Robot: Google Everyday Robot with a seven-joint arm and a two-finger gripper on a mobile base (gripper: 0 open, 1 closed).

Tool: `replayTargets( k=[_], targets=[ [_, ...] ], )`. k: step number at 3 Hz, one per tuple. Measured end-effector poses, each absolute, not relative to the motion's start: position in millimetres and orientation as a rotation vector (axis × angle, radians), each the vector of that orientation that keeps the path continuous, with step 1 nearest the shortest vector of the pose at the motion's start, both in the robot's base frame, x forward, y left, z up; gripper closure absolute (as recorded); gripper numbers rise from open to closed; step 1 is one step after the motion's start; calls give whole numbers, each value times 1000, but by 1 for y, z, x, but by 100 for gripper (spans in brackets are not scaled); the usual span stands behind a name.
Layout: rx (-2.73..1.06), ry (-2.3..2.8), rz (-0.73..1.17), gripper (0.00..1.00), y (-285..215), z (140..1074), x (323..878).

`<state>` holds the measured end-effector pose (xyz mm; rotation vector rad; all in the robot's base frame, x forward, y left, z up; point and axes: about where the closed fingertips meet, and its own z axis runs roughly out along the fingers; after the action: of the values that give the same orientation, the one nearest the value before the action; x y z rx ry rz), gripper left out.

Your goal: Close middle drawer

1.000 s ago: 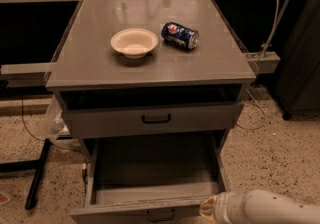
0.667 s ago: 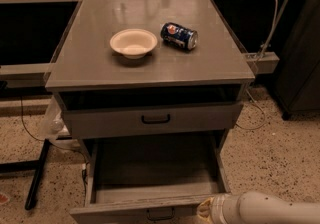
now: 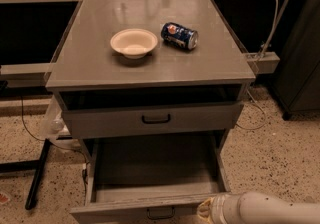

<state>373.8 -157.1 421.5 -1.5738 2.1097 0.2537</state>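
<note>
The middle drawer (image 3: 155, 168) is pulled far out of the grey cabinet, and its plain grey tray is bare. Its low front panel (image 3: 115, 213) with a small black bar handle (image 3: 161, 213) lies at the bottom edge of the camera view. My white arm (image 3: 265, 209) comes in from the lower right. My gripper (image 3: 202, 210) is at the right end of the drawer's front panel, just right of the handle, and mostly hidden by the arm and the frame edge.
The taller-fronted top drawer (image 3: 155, 118) stands slightly out above. A beige bowl (image 3: 134, 43) and a blue can (image 3: 179, 35) lying on its side sit on the cabinet top (image 3: 90, 68). A black stand leg (image 3: 37, 173) and cables lie at the left on the speckled floor.
My arm's tip has shifted slightly left along the drawer's front panel. The drawer, bowl and can have not visibly moved.
</note>
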Motion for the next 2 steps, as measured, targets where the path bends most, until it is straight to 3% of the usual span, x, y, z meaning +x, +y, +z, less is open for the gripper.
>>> replayTargets(
  k=[2],
  targets=[
    [-1574,2109,255,12,-157,421,374]
  ],
)
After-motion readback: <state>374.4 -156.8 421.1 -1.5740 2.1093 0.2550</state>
